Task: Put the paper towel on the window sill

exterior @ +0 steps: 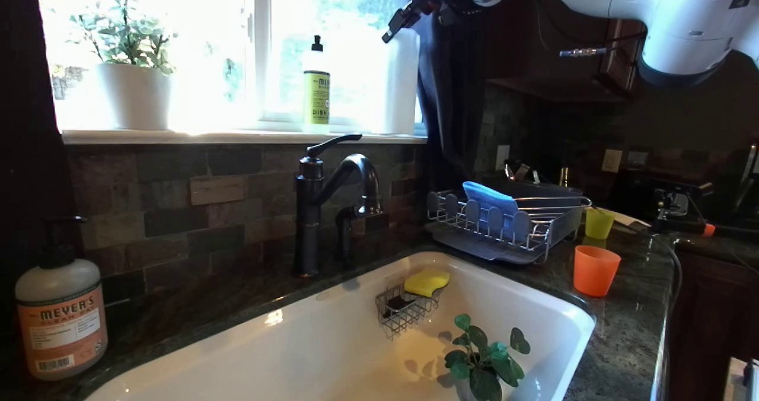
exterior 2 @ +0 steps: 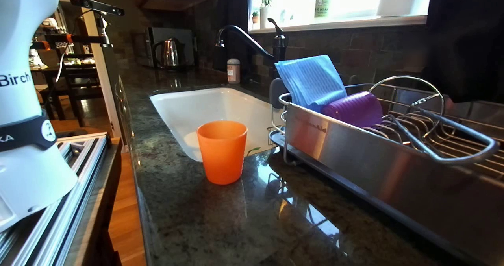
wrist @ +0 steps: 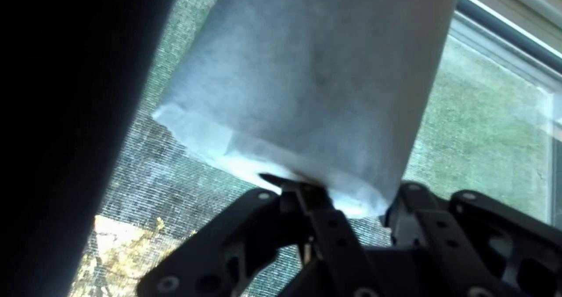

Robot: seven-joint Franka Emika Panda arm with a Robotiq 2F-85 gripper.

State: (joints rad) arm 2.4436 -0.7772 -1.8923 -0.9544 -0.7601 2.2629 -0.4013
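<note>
The paper towel is a tall white roll (exterior: 403,86) standing upright at the curtain end of the pale window sill (exterior: 237,137). In an exterior view its lower part (exterior 2: 402,0) meets the sill (exterior 2: 354,23), and its top is in view. My gripper (exterior: 389,35) is at the roll's top end. In the wrist view the roll (wrist: 307,81) fills the upper middle. My gripper (wrist: 355,196) has its fingers on either side of the roll's wall, one at the core and one against the outer side. The tip at the core is partly hidden.
A green-yellow bottle (exterior: 317,92) and a white plant pot (exterior: 135,97) stand on the sill. A dark curtain (exterior: 447,92) hangs beside the roll. The faucet (exterior: 308,211), sink (exterior: 267,353), dish rack (exterior: 504,229) and orange cup (exterior: 596,273) are below.
</note>
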